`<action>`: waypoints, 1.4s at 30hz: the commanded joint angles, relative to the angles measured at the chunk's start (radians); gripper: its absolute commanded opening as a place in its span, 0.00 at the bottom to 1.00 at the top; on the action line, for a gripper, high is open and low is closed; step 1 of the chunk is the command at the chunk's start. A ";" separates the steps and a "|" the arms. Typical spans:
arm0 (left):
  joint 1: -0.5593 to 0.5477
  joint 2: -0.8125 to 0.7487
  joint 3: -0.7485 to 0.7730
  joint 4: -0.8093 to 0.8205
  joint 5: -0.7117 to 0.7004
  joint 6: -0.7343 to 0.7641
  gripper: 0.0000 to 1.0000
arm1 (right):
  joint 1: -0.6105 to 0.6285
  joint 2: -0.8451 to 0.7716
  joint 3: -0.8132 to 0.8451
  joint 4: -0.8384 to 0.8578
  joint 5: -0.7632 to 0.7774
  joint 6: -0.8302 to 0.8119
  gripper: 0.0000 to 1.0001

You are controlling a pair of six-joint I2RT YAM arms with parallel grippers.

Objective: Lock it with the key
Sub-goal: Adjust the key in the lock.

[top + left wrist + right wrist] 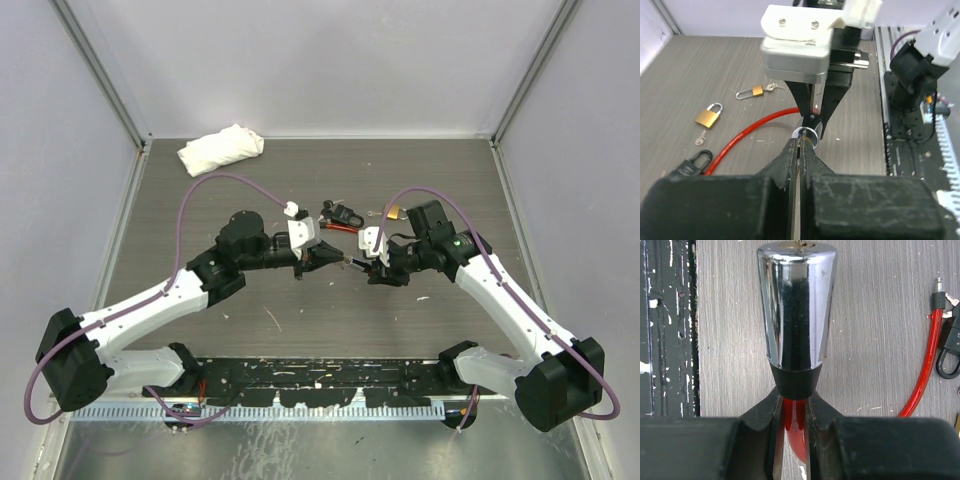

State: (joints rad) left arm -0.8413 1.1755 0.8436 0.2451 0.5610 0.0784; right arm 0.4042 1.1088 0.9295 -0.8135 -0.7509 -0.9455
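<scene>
Chrome lock barrel [797, 305], red cable [935, 345], brass-gold padlock [707, 117], white cloth [221, 148], grey wood-grain table [330, 320].

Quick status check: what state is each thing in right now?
Left gripper: shut on key.
Right gripper: shut on cable lock.
Cable pin end: free, not inserted.
Larger brass padlock: shackle closed.
Black padlock: shackle closed.
Small brass padlock: shackle state unclear.

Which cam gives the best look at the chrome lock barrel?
Right wrist: the chrome lock barrel fills the frame, gripped at its base by the right gripper. Left wrist shows only its round end, just past the left gripper. Top external: a speck between the arms.
</scene>
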 commanded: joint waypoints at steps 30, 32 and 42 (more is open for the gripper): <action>0.003 -0.085 -0.031 0.002 0.027 0.518 0.43 | -0.001 -0.008 0.051 0.014 -0.081 -0.032 0.01; 0.003 -0.111 -0.056 0.041 -0.007 0.470 0.51 | -0.001 -0.009 0.051 0.014 -0.081 -0.032 0.01; 0.003 -0.330 -0.228 0.182 -0.237 0.068 0.69 | 0.000 -0.009 0.047 0.016 -0.089 -0.031 0.01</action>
State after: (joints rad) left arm -0.8417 0.9306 0.6525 0.2955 0.4519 0.3843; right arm 0.4042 1.1088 0.9295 -0.8352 -0.8051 -0.9668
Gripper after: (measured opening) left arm 0.667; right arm 0.219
